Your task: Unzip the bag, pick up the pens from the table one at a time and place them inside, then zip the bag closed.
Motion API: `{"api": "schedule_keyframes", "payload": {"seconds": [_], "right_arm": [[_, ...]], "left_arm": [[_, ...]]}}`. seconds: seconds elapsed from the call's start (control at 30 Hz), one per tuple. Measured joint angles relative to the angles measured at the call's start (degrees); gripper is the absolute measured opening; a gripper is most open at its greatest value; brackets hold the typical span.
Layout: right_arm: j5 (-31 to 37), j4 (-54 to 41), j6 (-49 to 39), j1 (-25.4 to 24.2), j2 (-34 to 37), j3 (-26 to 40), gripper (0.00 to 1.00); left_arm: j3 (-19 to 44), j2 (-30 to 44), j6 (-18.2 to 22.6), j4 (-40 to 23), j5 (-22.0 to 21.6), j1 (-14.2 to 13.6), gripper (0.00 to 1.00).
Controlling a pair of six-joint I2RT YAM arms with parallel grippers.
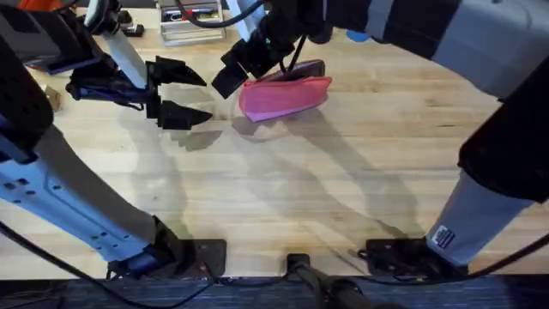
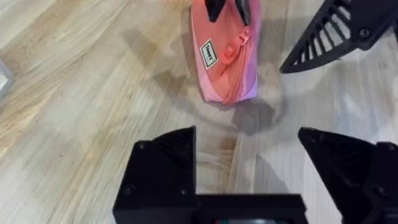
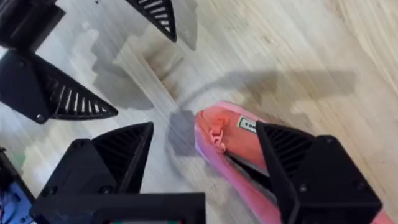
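Two grippers at the far middle of the table [image 1: 343, 197]. Right gripper [image 3: 205, 155] spread, straddling the pink bag's [image 1: 286, 96] zipper end, likely to grab the pull. Left gripper [image 1: 184, 93] spread just left, probably ready to brace.

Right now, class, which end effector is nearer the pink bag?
Right. The right end effector is at the bag's end, one finger over it; the left end effector hangs open beside it, apart.

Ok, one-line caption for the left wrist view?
Open left gripper faces the pink bag's zipper end on the table.
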Motion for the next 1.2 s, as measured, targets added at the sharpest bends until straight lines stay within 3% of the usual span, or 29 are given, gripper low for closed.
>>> {"api": "schedule_keyframes", "payload": {"seconds": [0.27, 0.37, 0.47, 0.57, 0.73, 0.87, 1.03, 1.2], "right_arm": [[0.0, 0.1, 0.0, 0.0, 2.7, 0.0, 0.993], [0.0, 0.08, 0.01, 0.0, 3.58, 0.0, 0.948], [0.0, -0.31, 0.03, 0.0, 3.6, 0.0, 0.809], [0.36, -1.1, -0.2, 0.0, 3.6, 0.0, 0.597], [1.05, -1.05, -0.21, 0.0, 3.6, 0.0, 0.326], [0.83, -0.86, -0.21, 0.06, 3.61, 0.0, 0.151], [0.85, -0.35, -0.18, 0.11, 3.6, 0.0, 0.041], [0.85, -0.31, -0.19, 0.11, 3.6, 0.0, 0.031]], "left_arm": [[0.0, 0.02, 0.38, -0.24, 0.0, 0.0, 0.993], [0.0, -0.01, 0.38, -0.24, 0.0, 0.0, 0.993], [0.0, 0.0, 0.38, -0.24, 0.0, 0.0, 0.993], [0.0, 0.02, 0.38, -0.24, 0.0, 0.0, 0.993], [0.0, 0.01, 0.38, -0.24, 0.0, 0.0, 0.993], [0.0, -0.01, 0.38, -0.24, 0.0, 0.0, 0.993], [0.0, -0.01, 0.38, -0.31, 0.0, 0.0, 0.993], [0.0, 0.02, 0.38, -0.35, 0.0, 0.0, 0.993]]}}
